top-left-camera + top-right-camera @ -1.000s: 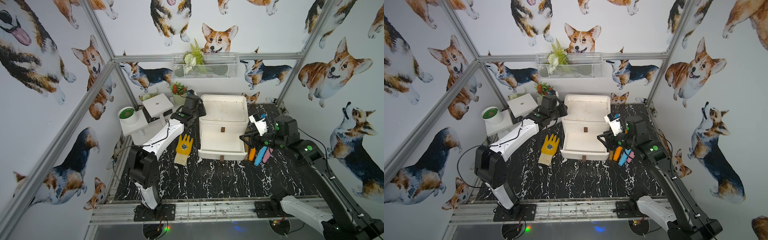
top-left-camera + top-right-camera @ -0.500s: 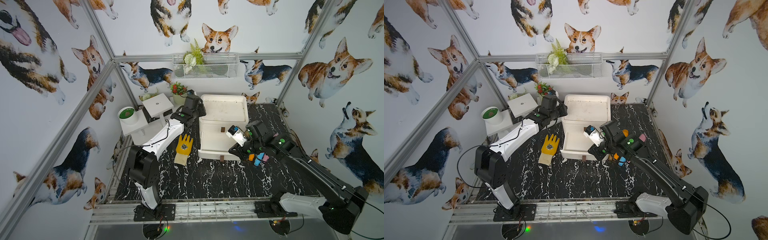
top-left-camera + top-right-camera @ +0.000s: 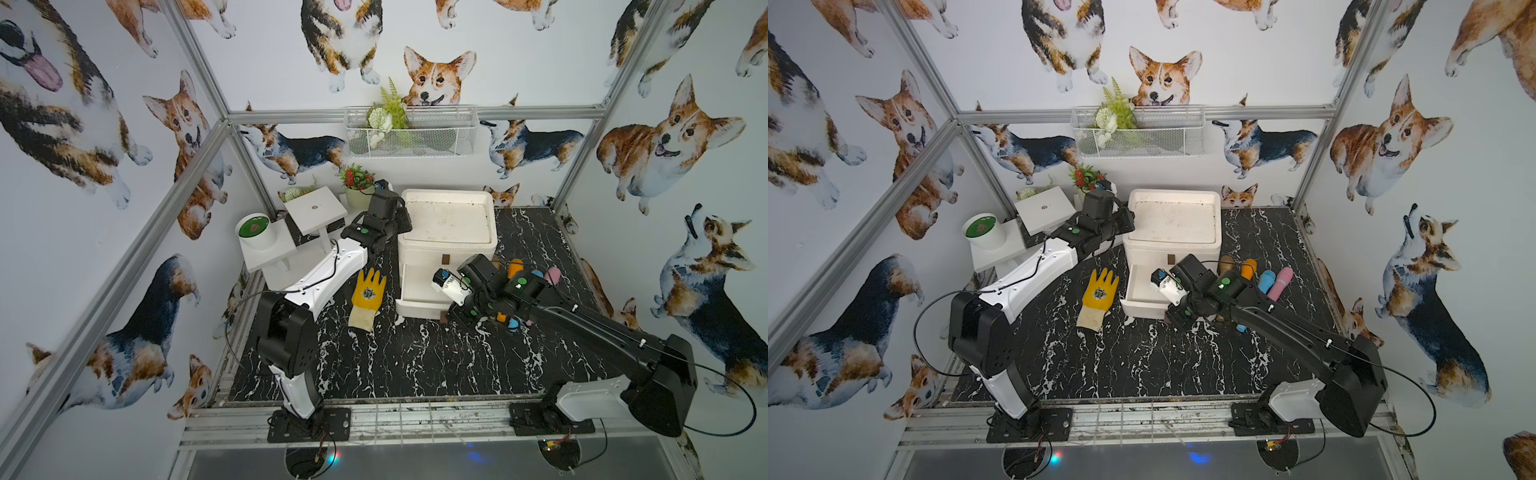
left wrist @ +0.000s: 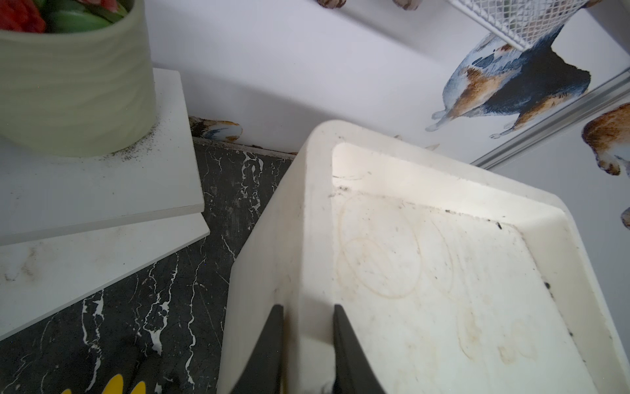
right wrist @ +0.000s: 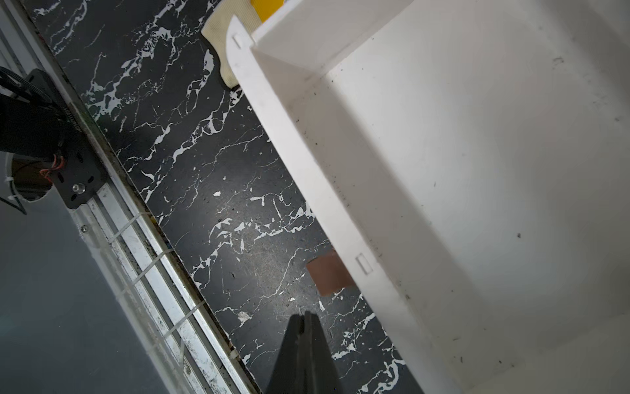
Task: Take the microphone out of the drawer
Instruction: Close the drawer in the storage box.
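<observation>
The open drawer (image 5: 306, 153) showed only bare white floor; the microphones (image 3: 1266, 279) lay on the desk (image 3: 1142, 353) just right of it. The right fingers (image 5: 303, 344) were pressed together, empty, while the left fingers (image 4: 274, 348) clamped the cabinet (image 4: 317, 204) by its top rim.

The left arm (image 3: 328, 270) reaches toward the table's back edge, with the left gripper (image 4: 308, 308) clamped on the cabinet rim (image 4: 315, 238). The right arm (image 3: 582, 328) stretches low from the front right corner. The right gripper (image 5: 304, 324) is pinched together, empty, and angled down at the tabletop.
</observation>
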You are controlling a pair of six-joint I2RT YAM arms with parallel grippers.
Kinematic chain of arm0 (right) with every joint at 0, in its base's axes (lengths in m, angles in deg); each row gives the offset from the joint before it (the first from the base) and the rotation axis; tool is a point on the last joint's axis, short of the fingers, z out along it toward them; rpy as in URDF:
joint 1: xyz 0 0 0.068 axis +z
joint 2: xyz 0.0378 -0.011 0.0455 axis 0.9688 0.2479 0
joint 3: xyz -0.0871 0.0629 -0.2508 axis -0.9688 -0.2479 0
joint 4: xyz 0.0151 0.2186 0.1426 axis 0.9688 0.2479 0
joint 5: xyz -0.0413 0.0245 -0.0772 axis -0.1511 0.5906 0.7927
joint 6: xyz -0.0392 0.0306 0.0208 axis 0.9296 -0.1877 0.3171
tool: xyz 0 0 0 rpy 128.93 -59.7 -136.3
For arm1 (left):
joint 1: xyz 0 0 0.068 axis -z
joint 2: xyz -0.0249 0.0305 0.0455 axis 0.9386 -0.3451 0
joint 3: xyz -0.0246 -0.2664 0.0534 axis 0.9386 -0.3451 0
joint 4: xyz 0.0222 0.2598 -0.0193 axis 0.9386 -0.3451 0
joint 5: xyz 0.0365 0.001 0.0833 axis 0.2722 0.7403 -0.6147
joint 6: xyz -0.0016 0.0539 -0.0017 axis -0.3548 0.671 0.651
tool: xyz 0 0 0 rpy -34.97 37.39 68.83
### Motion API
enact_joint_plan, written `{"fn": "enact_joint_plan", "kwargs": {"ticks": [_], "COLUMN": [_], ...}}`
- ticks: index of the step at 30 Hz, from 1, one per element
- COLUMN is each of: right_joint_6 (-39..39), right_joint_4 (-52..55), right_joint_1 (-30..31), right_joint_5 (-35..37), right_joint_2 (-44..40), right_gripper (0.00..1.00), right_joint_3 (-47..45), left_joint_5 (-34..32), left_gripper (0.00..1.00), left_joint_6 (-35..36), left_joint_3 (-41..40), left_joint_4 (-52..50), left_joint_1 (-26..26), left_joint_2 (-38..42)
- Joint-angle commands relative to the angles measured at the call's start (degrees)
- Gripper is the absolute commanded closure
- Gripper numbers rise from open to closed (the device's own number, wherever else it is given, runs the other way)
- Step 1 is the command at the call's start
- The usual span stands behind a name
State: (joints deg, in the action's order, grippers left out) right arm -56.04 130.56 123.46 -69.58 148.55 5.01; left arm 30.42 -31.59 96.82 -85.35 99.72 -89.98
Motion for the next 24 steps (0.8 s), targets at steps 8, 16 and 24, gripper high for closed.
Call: {"fn": "enact_joint_plan", "kwargs": {"ticks": [8, 16, 24], "right_joint_6": [1.97, 2.24, 2.68], "right_joint_4": [-4.59, -12.28, -19.21], "right_joint_1": [2.27, 2.81, 3.16], "right_joint_5": [8.79, 16.26, 22.53], "right_joint_2": [3.89, 1.62, -0.93], "right_gripper": [1.00, 1.00, 1.00], "right_joint_3": [-0.52, -4.31, -8.91], "left_joint_5": [2.31, 2.45, 2.79], "left_gripper": [0.90, 0.89, 0.90], "left_joint_6": [-4.04, -3.76, -3.64], "left_joint_3": [-1.65, -1.75, -1.66], "left_joint_4": [-17.19, -17.12, -17.03], "left_joint_1": [-0.12, -0.13, -0.17], "left_joint_2": [-0.84, -0.75, -0.83]}}
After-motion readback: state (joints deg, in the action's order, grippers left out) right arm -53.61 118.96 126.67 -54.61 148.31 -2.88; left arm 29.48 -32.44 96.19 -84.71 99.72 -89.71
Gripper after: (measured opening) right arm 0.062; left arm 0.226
